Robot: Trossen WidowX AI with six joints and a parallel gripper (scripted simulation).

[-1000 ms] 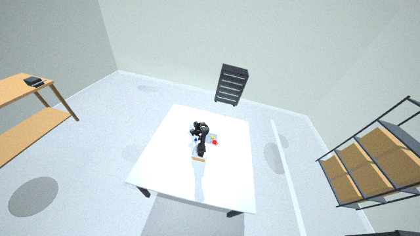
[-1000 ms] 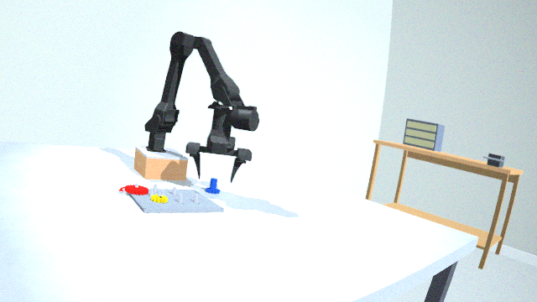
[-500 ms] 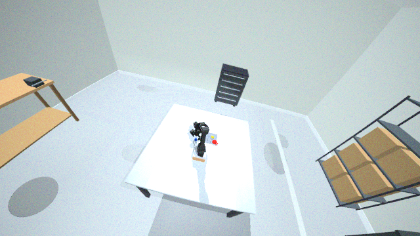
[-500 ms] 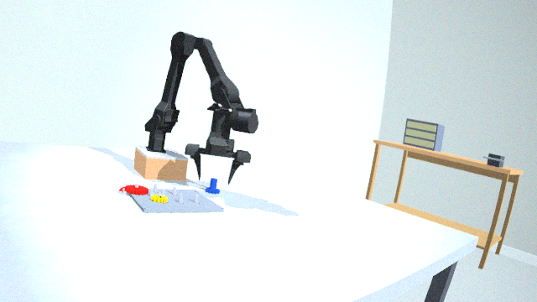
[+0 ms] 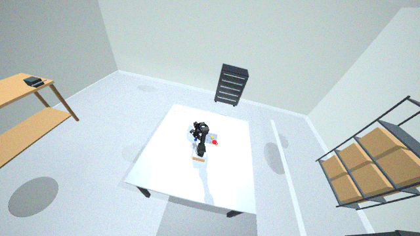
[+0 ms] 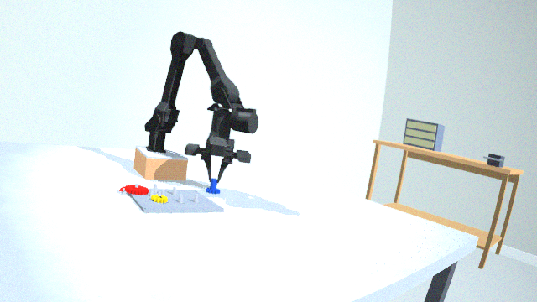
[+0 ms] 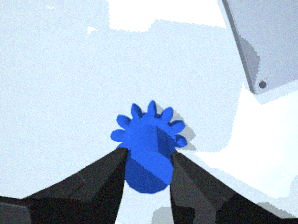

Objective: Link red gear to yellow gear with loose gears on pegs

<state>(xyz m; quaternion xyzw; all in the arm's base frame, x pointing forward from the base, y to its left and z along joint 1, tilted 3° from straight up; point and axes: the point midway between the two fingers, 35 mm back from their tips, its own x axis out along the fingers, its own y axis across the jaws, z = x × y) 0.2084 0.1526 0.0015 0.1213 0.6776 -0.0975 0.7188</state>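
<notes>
A blue gear (image 6: 213, 190) (image 7: 151, 120) with an upright round handle stands on the table beside the grey board (image 6: 205, 210) (image 7: 275, 35). My gripper (image 6: 214, 180) (image 7: 148, 159) is shut on the blue gear's handle, one finger on each side. The red gear (image 6: 137, 190) (image 5: 214, 142) sits at one corner of the board. The yellow gear (image 6: 159, 199) (image 5: 212, 137) sits on a peg near it. Several pegs stand bare, among them one peg (image 6: 181, 199) and another peg (image 6: 195, 198). Whether the blue gear touches the table is hard to tell.
The arm's base stands on a wooden block (image 6: 165, 169) (image 5: 198, 159) behind the board. The red arrow (image 6: 122, 190) lies beside the red gear. A workbench (image 6: 445, 157), a drawer cabinet (image 5: 231, 84) and a shelf with boxes (image 5: 364, 164) stand away from the table.
</notes>
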